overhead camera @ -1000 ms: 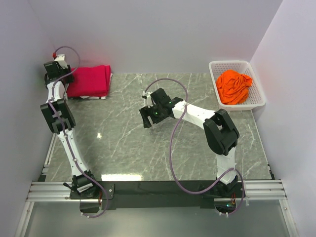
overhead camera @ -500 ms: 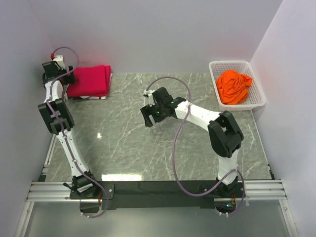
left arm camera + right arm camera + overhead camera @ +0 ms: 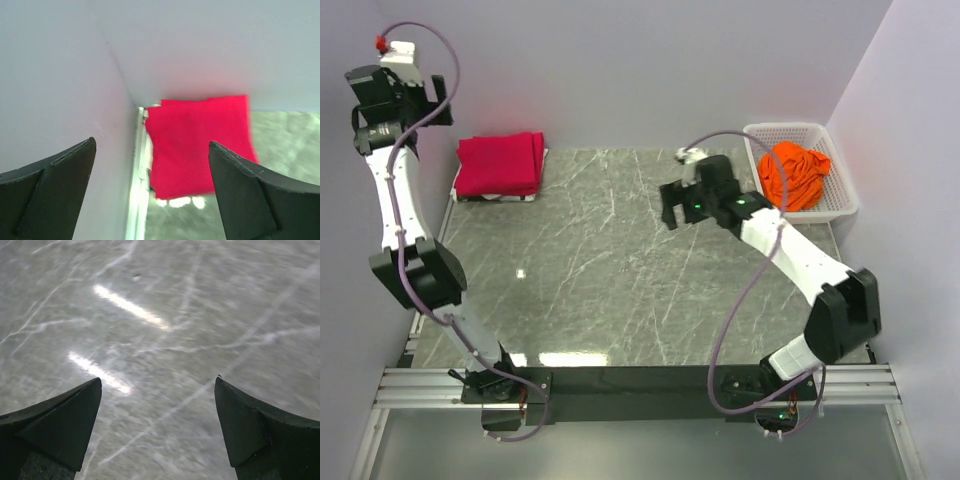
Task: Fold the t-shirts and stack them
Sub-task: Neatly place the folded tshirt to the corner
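Red t-shirts (image 3: 500, 165) stacked far left; left hand (image 3: 152, 144), right hand (image 3: 158, 381) spread empty. Next we fetch the orange t-shirt (image 3: 793, 175).

Bench note: we record two arms mounted on the aluminium rail (image 3: 420, 385), the left arm (image 3: 392, 205) and the right arm (image 3: 790, 258). Each has white tubular links and chunky black joint housings. A black base plate (image 3: 640, 383) lies along that rail under both. A mauve-grey cable (image 3: 730, 320) loops from the rail end of each arm to its wrist. At the end farthest from the rail, the left wrist carries a white block with a red tip (image 3: 383, 42), and the right wrist shows a small green light (image 3: 698, 207). On the left gripper (image 3: 151, 142) and the right gripper (image 3: 158, 379) we see matte black, wedge-shaped fingers (image 3: 50, 190).
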Robot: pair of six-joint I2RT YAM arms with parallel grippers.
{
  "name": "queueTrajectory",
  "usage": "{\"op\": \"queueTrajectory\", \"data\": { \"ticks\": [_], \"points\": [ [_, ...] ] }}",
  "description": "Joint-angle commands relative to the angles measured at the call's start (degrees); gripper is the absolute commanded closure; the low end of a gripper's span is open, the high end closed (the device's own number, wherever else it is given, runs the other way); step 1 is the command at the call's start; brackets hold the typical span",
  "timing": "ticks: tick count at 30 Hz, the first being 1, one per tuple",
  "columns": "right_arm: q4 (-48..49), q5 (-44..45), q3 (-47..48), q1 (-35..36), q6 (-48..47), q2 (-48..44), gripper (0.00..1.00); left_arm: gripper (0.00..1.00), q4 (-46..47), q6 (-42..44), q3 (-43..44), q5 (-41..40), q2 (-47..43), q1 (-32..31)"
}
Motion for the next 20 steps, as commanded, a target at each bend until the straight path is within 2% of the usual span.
{"op": "queueTrajectory", "data": {
  "ticks": [1, 7, 11, 17, 20],
  "points": [
    [1.3, 0.0, -3.1, -5.6, 0.3, -6.2, 0.0, 0.01, -7.3, 1.2, -6.8, -0.3, -6.2, -5.1],
    [1.9, -2.5, -9.9, -14.5, 2.4, -13.9, 0.0, 0.01, -4.7, -1.8, -25.6, 0.1, -17.5, -14.2],
    [0.1, -2.9, -14.7, -17.7, 2.1, -17.2, 0.0, 0.01, -2.0, -3.7, -39.8, -1.1, -21.9, -19.7],
    [2.2, -4.6, -25.2, -19.1, -0.4, -23.7, 0.0, 0.0, 0.7, -6.6, -50.6, 2.1, -25.1, -22.0],
    [2.3, -5.3, -26.9, -19.1, -0.6, -25.9, 0.0, 0.0, 1.1, -8.1, -51.9, 3.3, -26.2, -22.0]
  ]
}}
